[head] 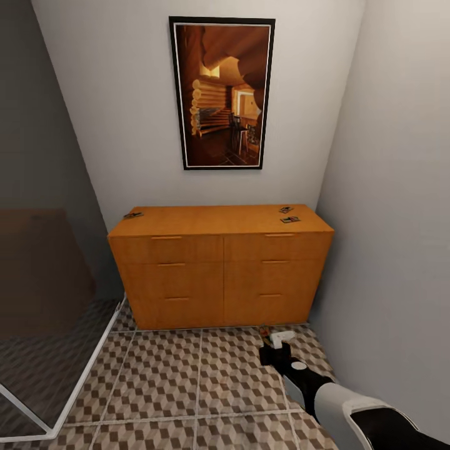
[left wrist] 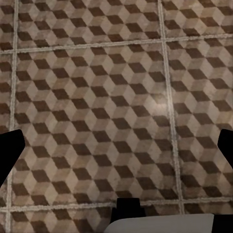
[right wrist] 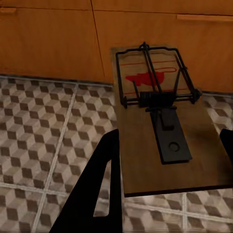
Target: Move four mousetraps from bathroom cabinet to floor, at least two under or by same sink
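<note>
Status: task approx. a quarter under way, none confirmed delivered.

My right pincer is low, near the foot of the low, wide orange-brown wooden cabinet at its right end. In the right wrist view a flat brown wooden mousetrap w/ black wire spring and red bait mark sits between my dark fingers, board roughly level, above the cube-pattern brown, beige and white tiled floor. I judge the pincer is clamped on it, narrow; whether the board already touches the tiles I cannot tell.

My left pincer: finger tips wide apart at the frame edges, nothing between them, pointing at bare tiles.

Remaining stock on cabinet top, head view:
- one small dark trap at far-left corner;
- two small dark traps at the right end, one behind the other, close together and.

So 3 traps left on top, 1 in hand; count of four tallies.

Outstanding: set down the held trap, fetch the other 3, put all on the same tiles. The basin requirement is open; min. 2 traps must end up under or beside it, and I judge that means carrying them away from this corner.

Other items noted: framed pic of a timber interior on the wall above cabinet; glass panel w/ white frame at left.
</note>
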Motion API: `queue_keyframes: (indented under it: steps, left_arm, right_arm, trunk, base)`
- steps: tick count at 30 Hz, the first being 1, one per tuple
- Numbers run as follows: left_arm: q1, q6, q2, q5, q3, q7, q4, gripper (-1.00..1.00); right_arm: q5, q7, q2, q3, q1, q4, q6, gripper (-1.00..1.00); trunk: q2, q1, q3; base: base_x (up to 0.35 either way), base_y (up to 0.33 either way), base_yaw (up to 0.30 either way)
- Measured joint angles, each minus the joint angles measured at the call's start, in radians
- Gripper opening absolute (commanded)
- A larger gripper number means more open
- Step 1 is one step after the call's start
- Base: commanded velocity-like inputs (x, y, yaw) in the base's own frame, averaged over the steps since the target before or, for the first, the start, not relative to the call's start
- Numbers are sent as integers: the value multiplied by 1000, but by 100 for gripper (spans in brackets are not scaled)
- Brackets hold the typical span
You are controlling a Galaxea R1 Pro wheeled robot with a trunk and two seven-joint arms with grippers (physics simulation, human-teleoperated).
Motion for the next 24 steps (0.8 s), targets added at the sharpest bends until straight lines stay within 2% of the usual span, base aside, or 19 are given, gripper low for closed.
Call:
queue_keyframes:
  steps: [13,16,21,24]
  left_arm:
    - [1,0,0,-2,2,0,24,100]
    - [0,-1,0,-3,2,1,26,100]
    - [0,-15,0,0,3,2,29,100]
    - [0,-24,-2,1,3,4,41,100]
  right_arm:
    - [4,-17,1,2,240,2,-323,-100]
    - [6,-35,0,1,301,2,-425,-100]
    - [3,-102,4,3,383,3,-573,-100]
    - [0,-181,11,-3,424,4,-665,-100]
  trunk:
    - [0,0,0]
    - [0,0,0]
    - [0,0,0]
    - [0,0,0]
  base:
    - [0,0,0]
    - [0,0,0]
    - [0,0,0]
    - [0,0,0]
